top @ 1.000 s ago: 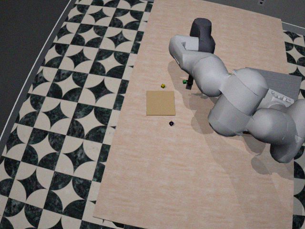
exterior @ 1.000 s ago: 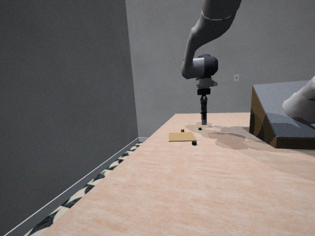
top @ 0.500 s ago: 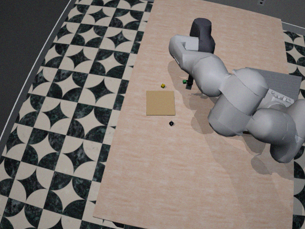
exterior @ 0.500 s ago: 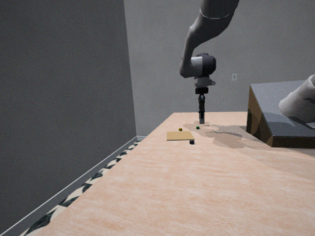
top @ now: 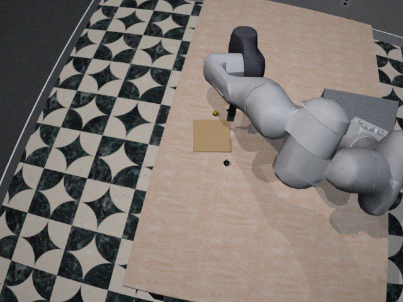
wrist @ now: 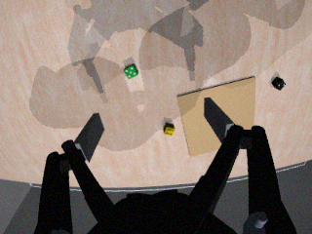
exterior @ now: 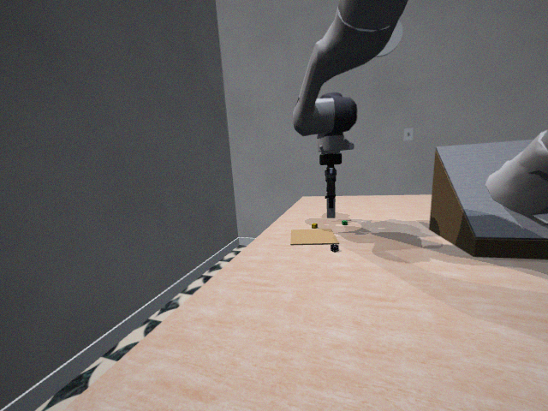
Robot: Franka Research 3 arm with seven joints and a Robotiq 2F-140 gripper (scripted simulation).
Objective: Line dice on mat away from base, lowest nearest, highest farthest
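A tan square mat [top: 211,143] [exterior: 309,237] [wrist: 244,100] lies flat on the wooden table [top: 211,221]. A yellow die [top: 215,112] [exterior: 314,224] [wrist: 170,129] sits on the table just off the mat's far edge. A black die [top: 226,162] [exterior: 334,247] [wrist: 279,82] sits on the table off the mat's near side. A green die [exterior: 344,222] [wrist: 131,72] lies on the table beyond the mat; the arm hides it in the top view. My gripper [top: 231,115] [exterior: 330,212] [wrist: 151,114] is open and empty, pointing down low above the table between the yellow and green dice.
A grey wedge-shaped box [top: 361,104] [exterior: 486,199] stands on the table near the robot base. The table's left edge [exterior: 247,265] drops to a checkered floor [top: 81,129].
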